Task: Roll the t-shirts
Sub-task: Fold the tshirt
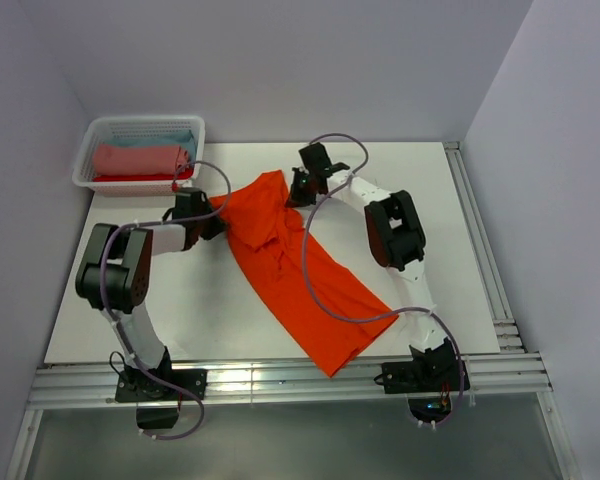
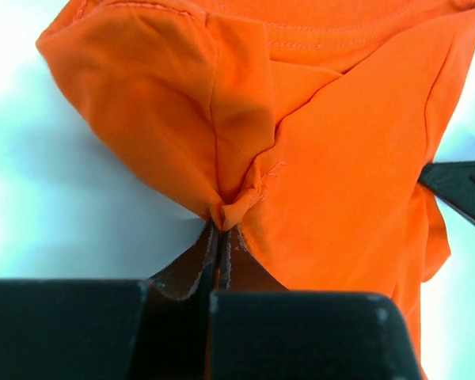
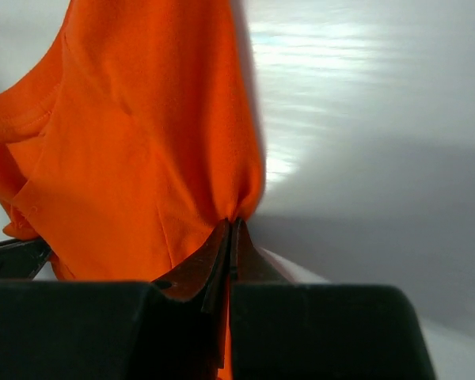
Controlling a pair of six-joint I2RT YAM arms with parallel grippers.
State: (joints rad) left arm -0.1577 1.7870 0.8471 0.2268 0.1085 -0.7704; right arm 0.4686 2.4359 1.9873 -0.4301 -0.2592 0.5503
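Note:
A bright orange t-shirt lies in a long diagonal strip on the white table, from the back middle to the front edge. My left gripper is shut on a pinch of its cloth at the shirt's far-left corner. At the far-right corner my right gripper is shut on another pinch of the orange cloth. Both pinched corners are gathered into tight folds at the fingertips. In the basket lie a salmon-pink roll and a light blue one.
A white lattice basket stands at the back left corner of the table. Grey walls close in on the back and both sides. The right arm's links arch over the table's right half, with cables looping above the shirt.

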